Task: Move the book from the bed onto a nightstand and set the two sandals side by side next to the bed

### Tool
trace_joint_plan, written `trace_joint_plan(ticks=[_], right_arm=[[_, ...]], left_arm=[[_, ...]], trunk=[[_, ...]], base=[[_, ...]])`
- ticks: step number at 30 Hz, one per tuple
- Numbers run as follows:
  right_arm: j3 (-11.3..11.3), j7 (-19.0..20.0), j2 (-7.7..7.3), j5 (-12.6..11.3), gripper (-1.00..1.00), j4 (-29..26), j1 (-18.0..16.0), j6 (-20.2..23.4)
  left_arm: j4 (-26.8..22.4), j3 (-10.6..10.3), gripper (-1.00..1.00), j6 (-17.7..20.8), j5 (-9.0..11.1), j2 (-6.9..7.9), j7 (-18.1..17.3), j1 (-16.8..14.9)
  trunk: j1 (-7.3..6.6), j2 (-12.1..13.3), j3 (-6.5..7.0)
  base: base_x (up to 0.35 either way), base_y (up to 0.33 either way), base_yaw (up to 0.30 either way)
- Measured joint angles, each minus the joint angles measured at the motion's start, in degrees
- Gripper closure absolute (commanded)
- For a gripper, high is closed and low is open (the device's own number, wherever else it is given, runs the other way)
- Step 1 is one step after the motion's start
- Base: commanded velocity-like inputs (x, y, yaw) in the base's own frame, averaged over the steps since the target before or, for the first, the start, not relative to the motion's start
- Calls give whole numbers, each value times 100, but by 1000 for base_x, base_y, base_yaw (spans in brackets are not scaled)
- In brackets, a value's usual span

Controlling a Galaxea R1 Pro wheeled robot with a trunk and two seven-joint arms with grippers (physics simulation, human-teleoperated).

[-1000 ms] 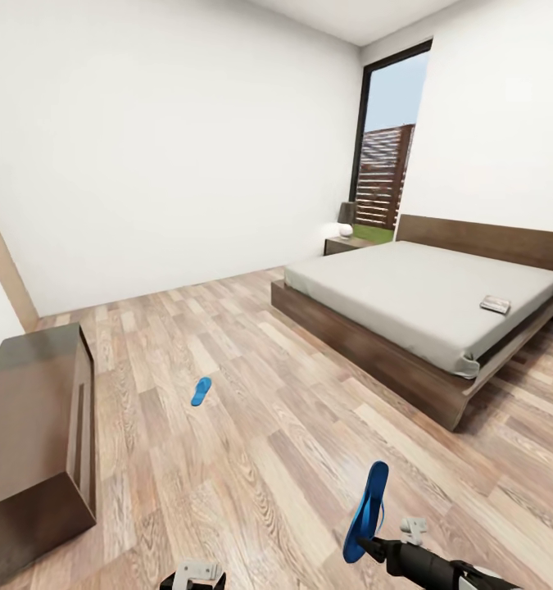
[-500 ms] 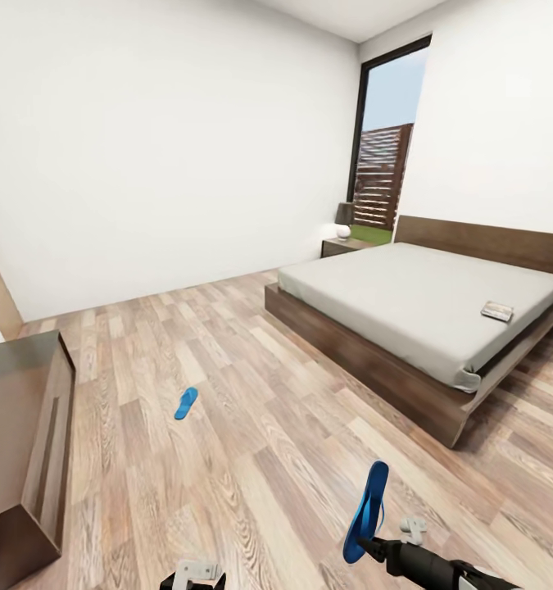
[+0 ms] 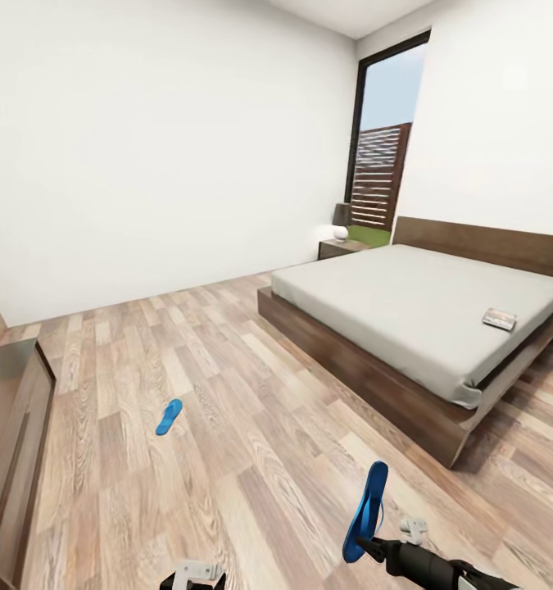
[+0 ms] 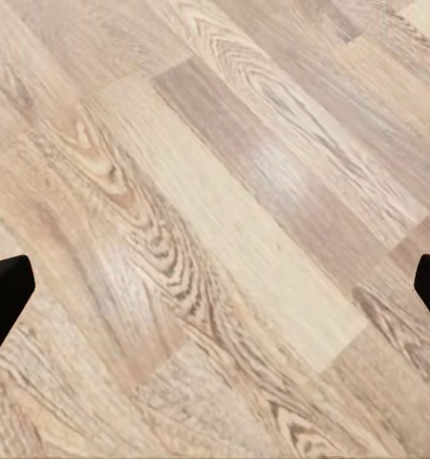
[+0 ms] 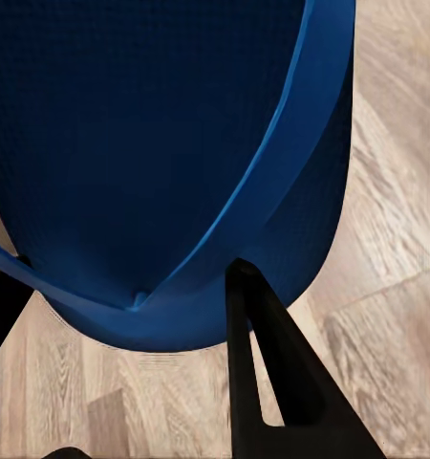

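My right gripper (image 3: pixel 363 547) is shut on one blue sandal (image 3: pixel 367 510), held upright above the floor at the lower right of the head view; the right wrist view shows its sole (image 5: pixel 167 143) close up with a dark finger (image 5: pixel 272 373) against it. The other sandal (image 3: pixel 169 416) lies flat on the plank floor at the left. The book (image 3: pixel 500 319) rests on the grey mattress of the bed (image 3: pixel 415 303) near its right side. A nightstand (image 3: pixel 342 247) with a lamp stands beyond the bed by the window. My left gripper (image 4: pixel 215 292) is open over bare floor.
A long low dark cabinet (image 3: pixel 6 442) runs along the left edge. The dark bed frame (image 3: pixel 366 377) juts out low at the right. A tall window (image 3: pixel 383 139) stands at the back. Wide plank floor (image 3: pixel 227 369) lies between the cabinet and the bed.
The whole head view has shifted: cabinet and floor sandal slid left, the bed looms slightly larger. The held sandal and both arms keep their place in the picture.
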Motion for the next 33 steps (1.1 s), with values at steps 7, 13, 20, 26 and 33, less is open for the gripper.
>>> trace_joint_plan(ticks=[7,13,20,26,33], right_arm=[[2,0,1,1,100,0,2,0],[2,-2,7,1,100,-2,4,1],[2,-2,9,1,100,-2,5,1],[3,-2,9,2,100,-1,3,0],[1,-2,9,1,100,-1,2,0]], left_arm=[[-2,5,-100,-1,0,7,0,0],[-1,7,-100,1,0,7,-1,0],[-3,9,-100,0,0,7,-1,0],[-1,3,-100,2,0,4,-1,0],[-1,1,-100,1,0,0,0,0]], trunk=[[0,0,0],[0,0,0],[-1,0,0],[-1,0,0],[-1,0,0]], base=[[261,-176,0],[283,-72,0],[308,-3,0],[310,-12,0],[310,-79,0]])
